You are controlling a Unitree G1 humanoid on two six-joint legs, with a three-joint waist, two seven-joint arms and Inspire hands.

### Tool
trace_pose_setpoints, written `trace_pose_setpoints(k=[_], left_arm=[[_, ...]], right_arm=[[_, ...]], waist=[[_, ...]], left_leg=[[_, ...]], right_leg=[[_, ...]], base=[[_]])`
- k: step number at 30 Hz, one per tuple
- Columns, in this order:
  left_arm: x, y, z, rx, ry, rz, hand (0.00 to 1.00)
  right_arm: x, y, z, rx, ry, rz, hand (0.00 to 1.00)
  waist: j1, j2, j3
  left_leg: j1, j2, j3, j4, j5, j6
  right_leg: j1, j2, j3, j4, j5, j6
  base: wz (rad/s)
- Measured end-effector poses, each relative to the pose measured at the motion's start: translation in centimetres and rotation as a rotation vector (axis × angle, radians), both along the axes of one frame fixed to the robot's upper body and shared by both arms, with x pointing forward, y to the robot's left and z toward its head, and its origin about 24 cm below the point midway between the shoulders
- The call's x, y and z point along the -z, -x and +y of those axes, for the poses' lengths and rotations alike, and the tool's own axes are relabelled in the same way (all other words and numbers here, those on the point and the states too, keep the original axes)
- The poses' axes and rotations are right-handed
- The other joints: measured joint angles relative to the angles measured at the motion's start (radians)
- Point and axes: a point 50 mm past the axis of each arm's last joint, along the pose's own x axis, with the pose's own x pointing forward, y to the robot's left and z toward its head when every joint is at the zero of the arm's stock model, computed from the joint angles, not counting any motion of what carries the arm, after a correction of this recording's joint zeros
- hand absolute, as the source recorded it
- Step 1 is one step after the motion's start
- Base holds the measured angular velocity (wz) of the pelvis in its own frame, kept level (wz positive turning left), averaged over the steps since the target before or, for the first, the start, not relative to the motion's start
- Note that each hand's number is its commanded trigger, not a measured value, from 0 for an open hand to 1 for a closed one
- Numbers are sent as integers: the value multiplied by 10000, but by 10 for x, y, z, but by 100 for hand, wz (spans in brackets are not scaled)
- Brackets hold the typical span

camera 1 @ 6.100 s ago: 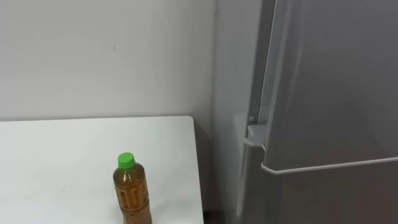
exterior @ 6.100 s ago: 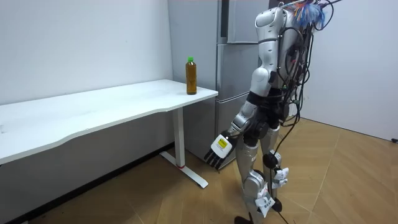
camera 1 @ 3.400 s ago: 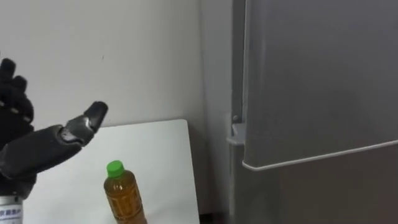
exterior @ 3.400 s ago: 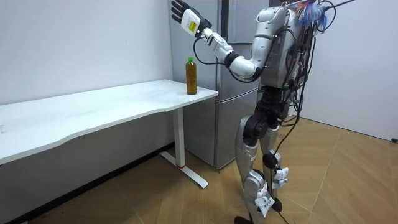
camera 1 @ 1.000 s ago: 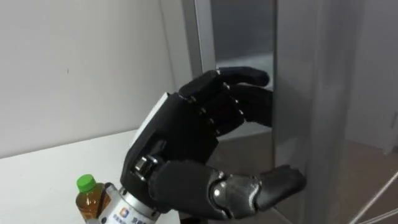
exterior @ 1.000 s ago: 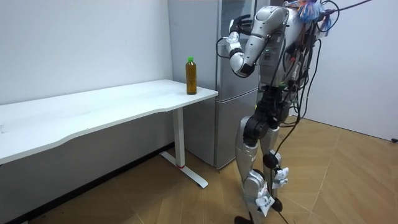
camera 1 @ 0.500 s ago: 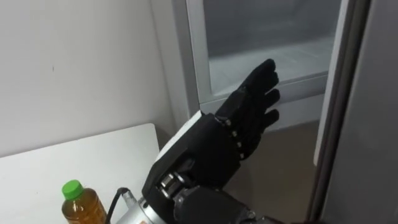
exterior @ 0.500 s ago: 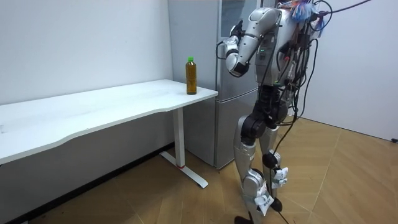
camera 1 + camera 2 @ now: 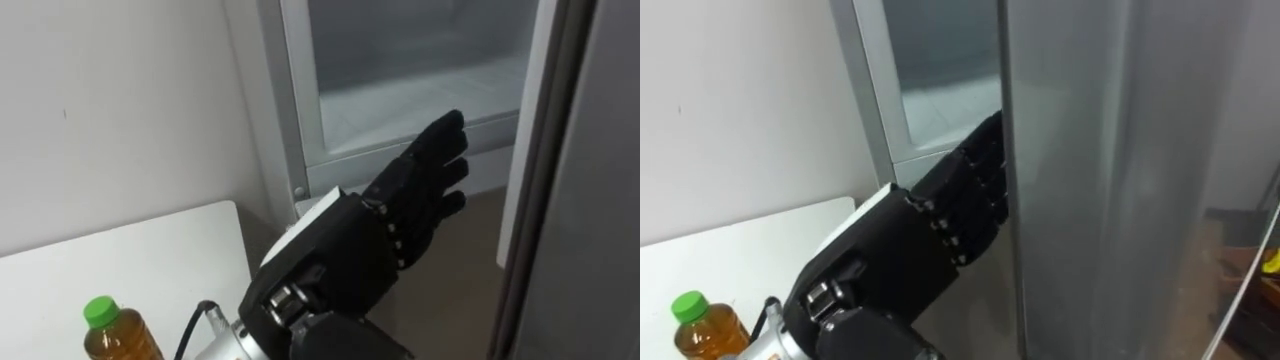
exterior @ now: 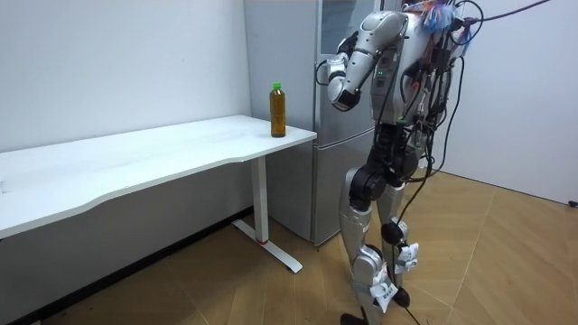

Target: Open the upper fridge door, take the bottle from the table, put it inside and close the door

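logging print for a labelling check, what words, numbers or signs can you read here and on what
No text can be read in these pictures.
bottle: its label is too small to read in the room view, and the picture's edge cuts it off in the eye views.
fridge: no print seen on its frame or open door.
left hand: no legible print on its back.

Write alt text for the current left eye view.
The robot's left hand, fingers straight, is held out toward the open upper fridge, whose door stands open along the right edge. The green-capped bottle stands untouched on the white table at lower left.
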Motion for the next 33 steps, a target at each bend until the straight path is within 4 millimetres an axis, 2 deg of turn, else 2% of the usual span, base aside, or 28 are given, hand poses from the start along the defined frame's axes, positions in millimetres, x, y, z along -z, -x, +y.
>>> trace_pose_setpoints(k=[9, 13, 15, 17, 20, 25, 27, 29, 33], left_arm=[[-7, 2, -14, 927, -339, -528, 0], [-8, 2, -15, 1104, -402, -644, 0], [-8, 1, -15, 1151, -418, -648, 0], [-8, 1, -16, 1234, -348, -571, 0], [-6, 0, -18, 1409, -213, -340, 0], [-7, 0, -19, 1458, -154, -339, 0], [-7, 0, -20, 1468, -129, -351, 0], [-8, 0, -20, 1414, -60, -319, 0], [-8, -1, -25, 1524, -53, -279, 0]], right_arm=[[-1, -1, 1, 27, -300, -129, 0], [-1, -4, 1, -42, -409, -230, 0], [-1, -4, 2, -56, -454, -241, 0], [-2, -8, 2, -90, -489, -338, 0], [-2, -9, 2, -87, -497, -335, 0], [-3, -11, 0, -27, -509, -255, 0], [-3, -12, -1, 68, -497, -303, 0], [-3, -11, -2, 170, -473, -301, 0], [-4, -11, -4, 424, -404, -334, 0]], waist=[[-59, 5, 5], [-300, 5, 8], [-361, 5, 8], [-546, 6, 7], [-643, 18, 0], [-672, 136, 14], [-739, 218, 11], [-818, 286, 6], [-833, 289, 6]], left_leg=[[104, 36, 218, -5, 0, 0], [200, 43, 258, -27, 0, 0], [274, 47, 494, -28, -1, 0], [279, 51, 577, -26, -1, 0], [283, 71, 727, -24, -1, 0], [271, 156, 836, -25, -3, -3], [262, 165, 1007, -25, -3, -3], [277, 181, 1370, -24, -3, -4], [315, 198, 1758, -24, -2, -4]], right_leg=[[-148, 108, 634, 72, 30, -34], [-144, 144, 822, 66, 34, -41], [-155, 165, 992, 69, 38, -44], [-164, 166, 987, 51, 51, -43], [-206, 185, 993, 28, 94, -50], [-314, 273, 976, 12, 212, -99], [-340, 275, 978, 16, 215, -102], [-473, 289, 1062, 66, 217, -105], [-564, 330, 1306, 70, 263, -107]], base=[[-22], [-13], [-25], [-10], [-9], [-14], [-2], [-9], [-21]])
